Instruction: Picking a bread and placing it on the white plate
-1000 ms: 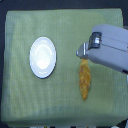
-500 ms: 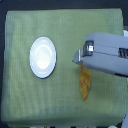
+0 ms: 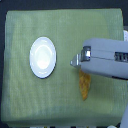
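Directly under the pincer [image 3: 75, 62], bread [image 3: 84, 85] half hidden on the green surface [image 3: 60, 105], long axis running toward bottom of exterior view, white plate [image 3: 43, 57] well apart to exterior view's left; pincer opening unreadable.

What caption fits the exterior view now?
Gripper over the bread's upper end, white plate bare on the green cloth.
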Action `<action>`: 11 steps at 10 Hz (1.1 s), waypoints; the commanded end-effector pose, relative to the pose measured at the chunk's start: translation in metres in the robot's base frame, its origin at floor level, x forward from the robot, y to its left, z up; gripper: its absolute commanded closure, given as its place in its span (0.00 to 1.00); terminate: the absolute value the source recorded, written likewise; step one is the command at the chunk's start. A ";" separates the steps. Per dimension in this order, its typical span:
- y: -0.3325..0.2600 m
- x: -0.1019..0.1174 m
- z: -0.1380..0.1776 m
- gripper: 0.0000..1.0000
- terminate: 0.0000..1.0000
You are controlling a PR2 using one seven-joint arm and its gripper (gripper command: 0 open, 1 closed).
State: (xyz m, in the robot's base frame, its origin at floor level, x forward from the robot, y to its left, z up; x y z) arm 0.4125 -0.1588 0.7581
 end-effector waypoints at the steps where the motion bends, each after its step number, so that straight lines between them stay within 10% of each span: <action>1: -0.018 -0.027 -0.014 0.00 0.00; 11: -0.033 -0.040 -0.034 0.00 0.00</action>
State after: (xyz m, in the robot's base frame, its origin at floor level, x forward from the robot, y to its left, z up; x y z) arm 0.3833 -0.1725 0.7295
